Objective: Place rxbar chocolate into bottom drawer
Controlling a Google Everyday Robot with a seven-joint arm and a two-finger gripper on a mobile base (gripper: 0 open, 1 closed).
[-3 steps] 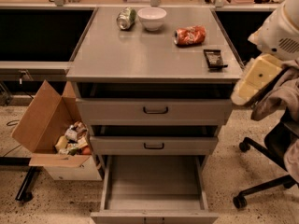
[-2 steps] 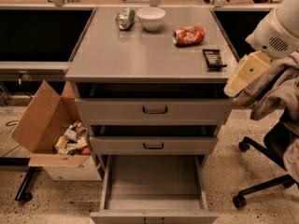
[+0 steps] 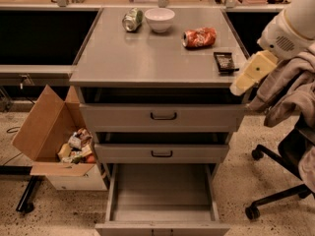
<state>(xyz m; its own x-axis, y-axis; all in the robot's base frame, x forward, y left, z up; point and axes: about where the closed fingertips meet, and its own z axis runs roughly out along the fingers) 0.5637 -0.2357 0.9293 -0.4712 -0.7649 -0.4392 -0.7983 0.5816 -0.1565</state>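
In the camera view the rxbar chocolate lies flat at the right edge of the cabinet top, the gripper just beside it off that edge — open or closed, we cannot tell — with the bottom drawer pulled out below. We judge the bar light, thin and slick-wrapped; we would pinch it across its narrow width.

- rxbar chocolate: small flat bar in a black wrapper with pale print, lying flat near the table's right front corner.
- bottom drawer: lowest, deepest grey drawer, pulled out, plain floor showing.
- pincer: pale yellow, just beside the bar, off the table's right edge.
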